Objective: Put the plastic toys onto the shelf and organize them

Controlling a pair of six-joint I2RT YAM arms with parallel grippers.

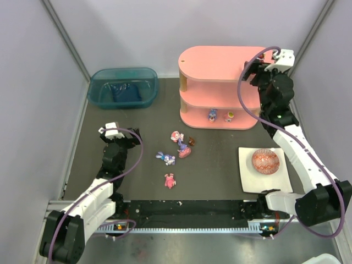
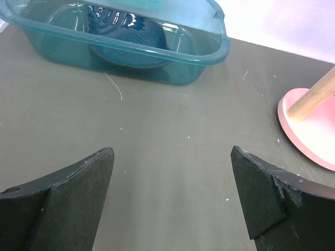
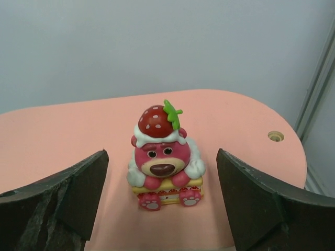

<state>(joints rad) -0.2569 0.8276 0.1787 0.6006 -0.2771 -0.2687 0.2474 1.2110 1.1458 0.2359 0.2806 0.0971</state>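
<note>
Right hand (image 3: 160, 155) was spread wide either side of your strawberry bear figurine (image 3: 161, 167), which stood upright on the shelf's top board (image 3: 63, 136) near its edge. Back out crooked and a finger (image 3: 68, 193) could've clipped it, tipping it off.

No readable text, labels, brands or numbers anywhere — toys, shelf, bin all unmarked.

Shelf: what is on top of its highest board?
One pink bear toy with a strawberry hat stands upright there. From above, the right arm covers that spot, so it is hidden.
</note>
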